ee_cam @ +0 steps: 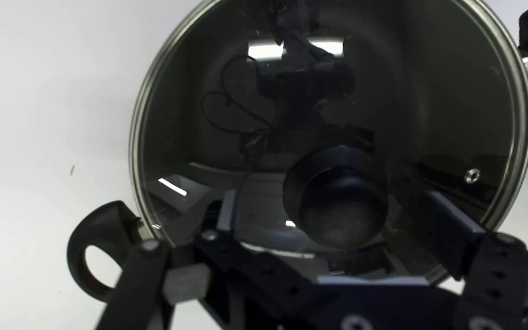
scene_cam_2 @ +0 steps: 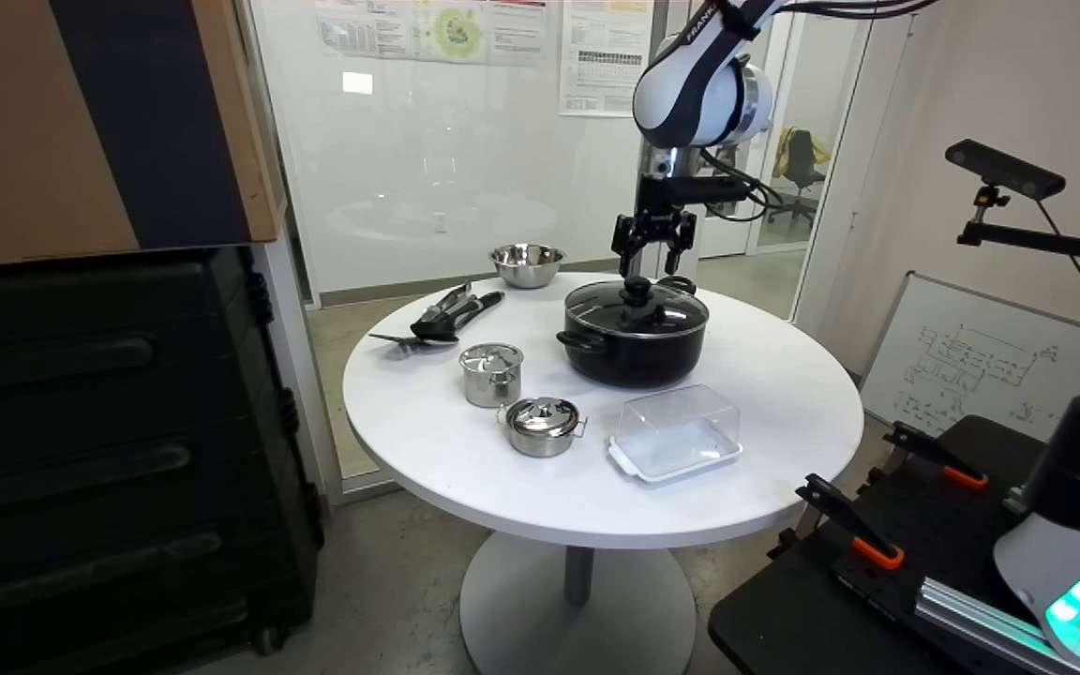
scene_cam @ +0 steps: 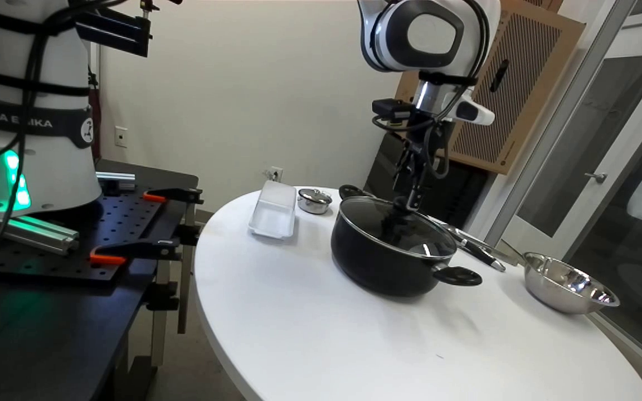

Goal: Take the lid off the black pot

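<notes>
Up close in the wrist view, we've got the lid [ee_cam: 331, 123]: round black knob [ee_cam: 343, 208], glossy glass [ee_cam: 406, 105] full of reflections, thin metal rim [ee_cam: 135, 137]. It's just below the gripper [scene_cam_2: 650, 267], fingers [ee_cam: 452, 238] parted wide either side of the knob, and it's seated on the black pot [scene_cam_2: 636, 362] beneath.

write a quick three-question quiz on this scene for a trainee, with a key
1. True or false: the lid is on the black pot.
2. In the wrist view, where does the knob appear relative to the fingers? A: outside them; B: between them; C: out of sight.
3. Fill in: in an exterior view, the clear box-shaped cover sits on a ____ base.
Key: 1. true; 2. B; 3. white
</notes>
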